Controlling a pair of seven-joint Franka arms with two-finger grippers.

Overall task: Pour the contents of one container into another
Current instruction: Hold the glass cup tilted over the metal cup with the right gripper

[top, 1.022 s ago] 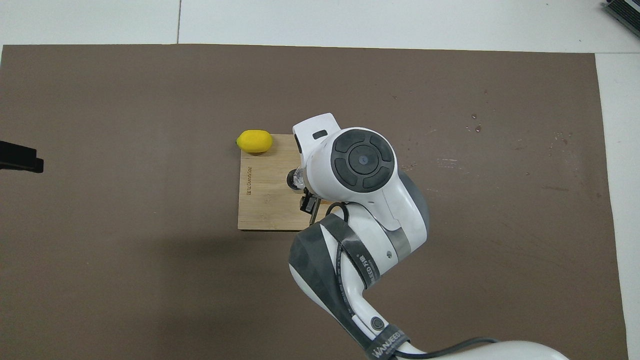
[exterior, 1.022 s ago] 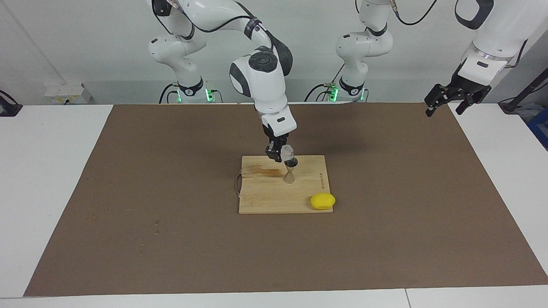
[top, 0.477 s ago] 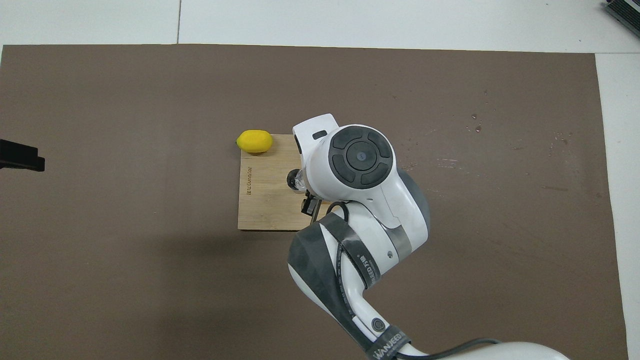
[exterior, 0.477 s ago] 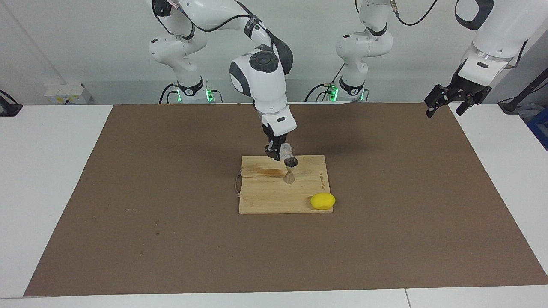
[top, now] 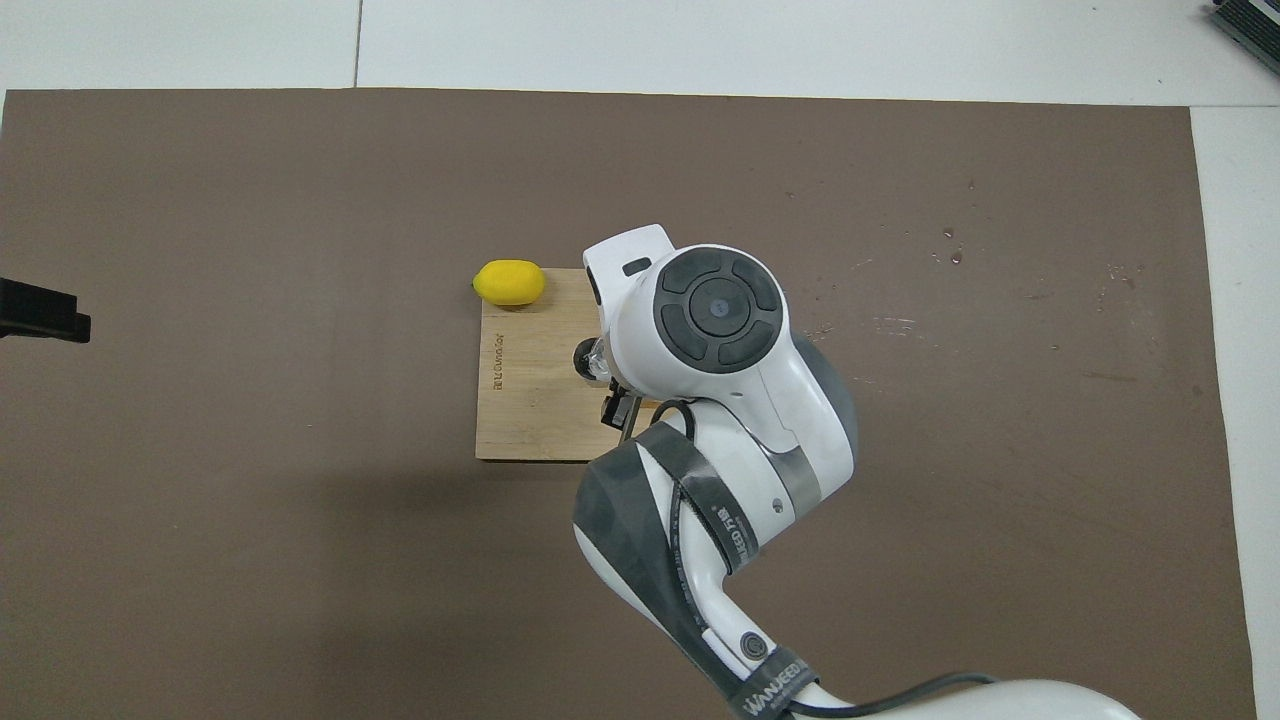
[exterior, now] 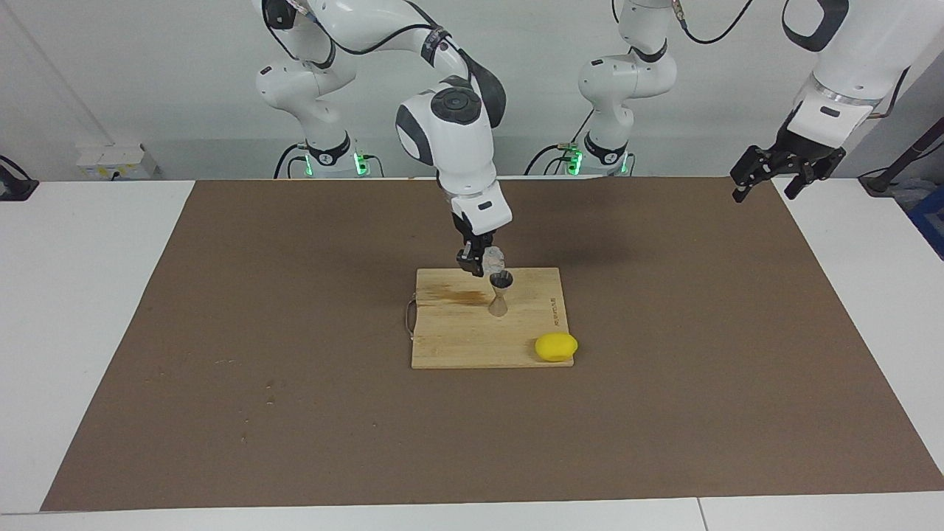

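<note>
- My right gripper (exterior: 481, 263) grips the glass cup (exterior: 493, 258), tipped over the jigger (exterior: 500, 293) on the cutting board (exterior: 457, 332).
- I should keep its lip above the jigger's mouth.
- My left gripper (exterior: 764, 182) waits, spread wide.

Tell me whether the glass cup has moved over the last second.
Yes, slightly. The glass cup, held in the right gripper, has shifted a little sideways over the jigger's mouth; the jigger stands unmoved on the cutting board.

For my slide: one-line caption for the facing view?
Right gripper holds glass cup over jigger on cutting board; left gripper waits.
</note>
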